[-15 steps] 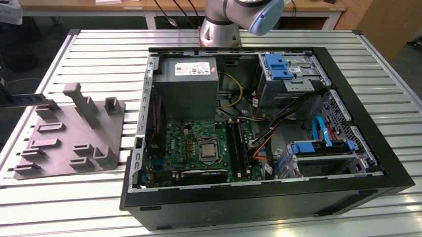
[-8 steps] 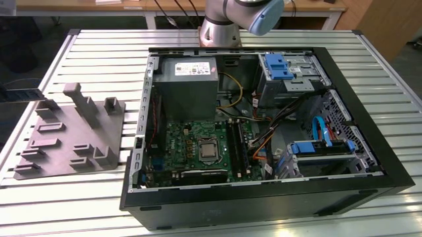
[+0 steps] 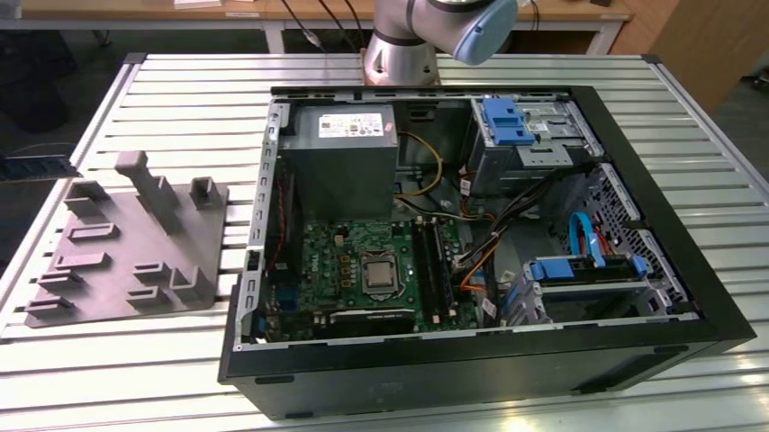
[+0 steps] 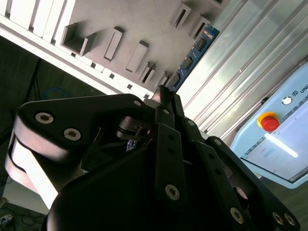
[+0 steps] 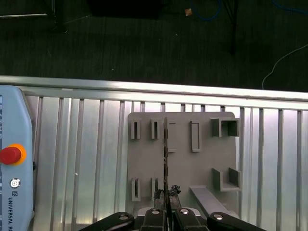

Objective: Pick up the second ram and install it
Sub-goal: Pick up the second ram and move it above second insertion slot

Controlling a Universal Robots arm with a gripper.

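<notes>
The second ram (image 5: 166, 144) is held by the tool (image 5: 166, 194), whose fingers are closed narrowly on one end of the stick. In the first wrist view the board is seen edge-on, as a thin dark line running out from the fingertips. In the second wrist view its blue-green face with black chips is turned to the camera.

The stick is seen against a grey fixture plate (image 5: 202, 163), lined up between two rows of the plate's rectangular pockets. It does not touch the plate.

The plate is laid on a bench (image 3: 157, 90) made of ribbed aluminium slats, toward the exterior view's left. Just beside it, toward the exterior view's right, an open black computer case (image 3: 481, 373) is laid on its side on the same bench. A green motherboard (image 3: 330, 261), a grey power supply (image 3: 342, 153) and blue drive brackets (image 3: 505, 115) are exposed inside. The arm's base (image 3: 402, 49) is seen behind the case.

A pale teach pendant (image 5: 14, 125) with a red button (image 5: 9, 155) is rested on the slats, apart from the plate. Beyond the bench's edge a dark floor (image 5: 144, 43) is seen, with a blue cable (image 5: 207, 12) and a white cable (image 5: 284, 62) lying on it.
</notes>
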